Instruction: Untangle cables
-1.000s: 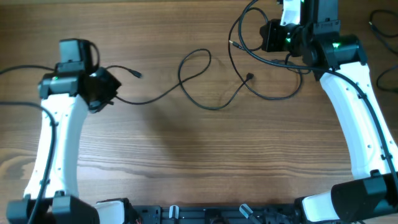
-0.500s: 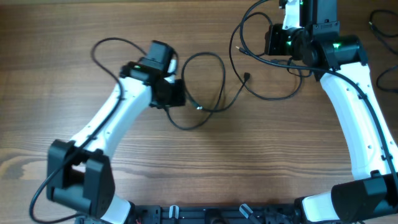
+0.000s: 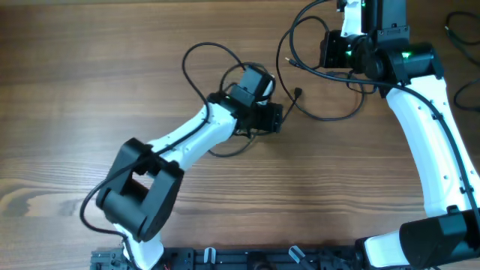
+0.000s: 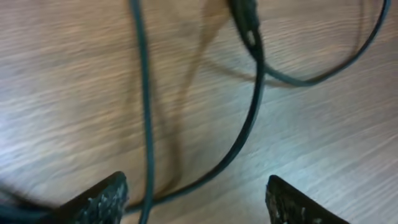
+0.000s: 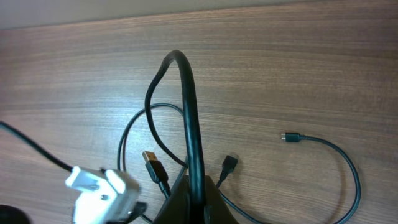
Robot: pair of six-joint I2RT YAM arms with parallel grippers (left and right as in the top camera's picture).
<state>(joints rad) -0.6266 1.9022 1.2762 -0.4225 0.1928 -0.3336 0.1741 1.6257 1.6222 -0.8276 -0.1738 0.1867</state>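
The cables (image 5: 188,106) lie in loose black loops at the far middle of the wooden table (image 3: 90,75), between the two arms. One strand rises from the right gripper (image 5: 193,198), whose fingers are pressed together on it. The grip point is cut off by the bottom edge of the right wrist view. Beside it lie a gold-tipped USB plug (image 5: 151,158) and a small black plug (image 5: 227,165). A blurred white block (image 5: 99,183) cannot be identified. The left gripper (image 4: 196,204) hovers low with jaws spread. Only its fingertips (image 4: 102,199) show, with two blurred strands running between them. From overhead, this gripper hides part of a loop.
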